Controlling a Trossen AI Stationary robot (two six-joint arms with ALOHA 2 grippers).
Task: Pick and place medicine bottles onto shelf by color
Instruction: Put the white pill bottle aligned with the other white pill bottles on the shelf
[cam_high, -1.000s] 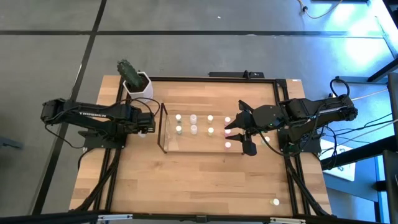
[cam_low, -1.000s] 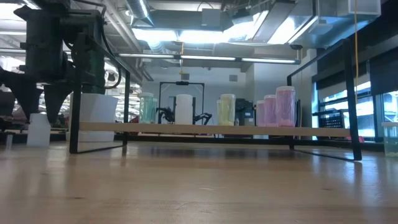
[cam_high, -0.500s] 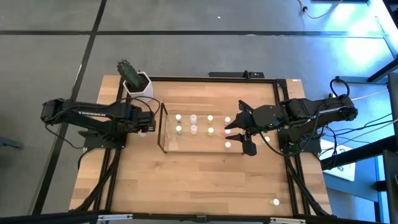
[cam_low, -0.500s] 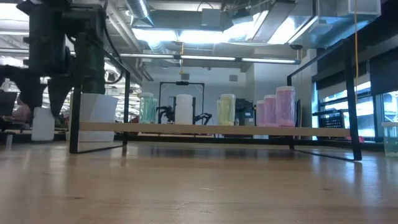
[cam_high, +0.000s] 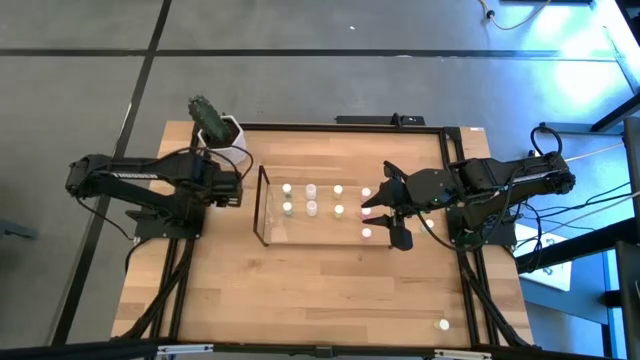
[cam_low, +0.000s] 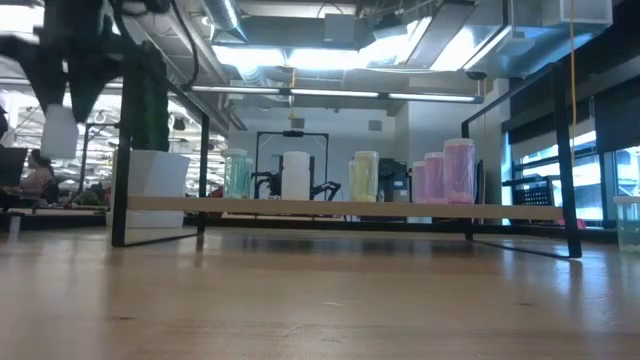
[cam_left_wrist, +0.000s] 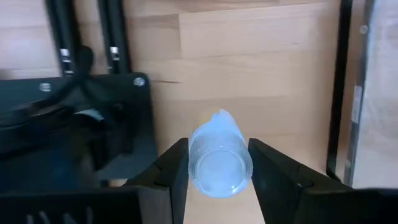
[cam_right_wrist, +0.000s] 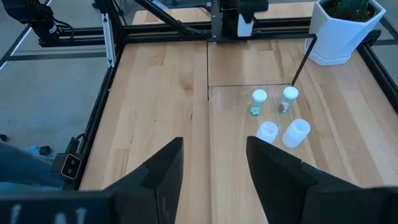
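The pale wooden worktop carries the clear rectangular wire-framed shelf at its centre, pale bottles standing on it. At nine o'clock, the left tool pinches a small whitish cylindrical bottle, lifted. At three o'clock, the right tool hangs spread, empty.

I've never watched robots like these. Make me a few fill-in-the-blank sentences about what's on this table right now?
1. The left gripper is shut on a small ____.
2. The white pot at the table's corner holds a ____.
3. The right gripper hangs with its jaws ____ at the end of the clear shelf.
4. Stray bottles stand on the table, nearest the ____ arm.

Missing words: bottle; plant; open; right
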